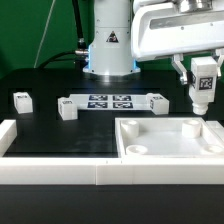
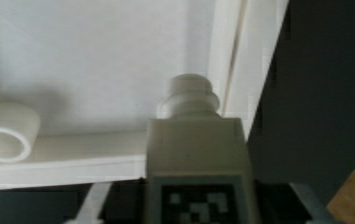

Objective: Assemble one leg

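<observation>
While the gripper (image 1: 203,72) pinches the leg (image 1: 203,90) at three o'clock, that plastic looks light, stiff, best clamped mid-block.

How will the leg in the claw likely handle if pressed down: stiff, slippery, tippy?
Probably stiff: the leg looks like a solid moulded white block. Its smooth faces may slip in the claw under a hard push. Stood loose on its narrow stepped tip, it would likely topple.

Bright, even light washes out the white panel (image 2: 103,60) below the gripper (image 1: 203,88), soft shadows pool there, and the wrist view is blurred.
</observation>
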Tool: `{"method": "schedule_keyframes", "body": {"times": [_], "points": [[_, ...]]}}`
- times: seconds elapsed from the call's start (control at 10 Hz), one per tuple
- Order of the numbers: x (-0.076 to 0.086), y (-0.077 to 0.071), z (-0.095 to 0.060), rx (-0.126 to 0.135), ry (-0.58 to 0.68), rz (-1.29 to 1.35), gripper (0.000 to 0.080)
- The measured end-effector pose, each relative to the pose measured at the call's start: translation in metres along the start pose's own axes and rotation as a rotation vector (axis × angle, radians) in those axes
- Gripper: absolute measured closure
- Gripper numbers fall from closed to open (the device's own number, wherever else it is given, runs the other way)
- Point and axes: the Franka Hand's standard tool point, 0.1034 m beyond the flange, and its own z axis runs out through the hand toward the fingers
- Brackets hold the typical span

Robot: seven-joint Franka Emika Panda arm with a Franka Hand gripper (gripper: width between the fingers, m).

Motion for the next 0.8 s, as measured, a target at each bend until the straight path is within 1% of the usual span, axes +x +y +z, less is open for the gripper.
{"method": "schedule_keyframes", "body": {"times": [0.1,0.3,0.4,0.8], "points": [[0.008,0.000,0.006,0.002,0.004,0.004,0.0512],[0.025,0.005,0.027,0.003,0.013,0.013,0.0512],[0.030,0.004,0.032,0.004,0.018,0.015,0.0512],[0.030,0.005,0.033,0.004,0.017,0.006,0.0512]]}}
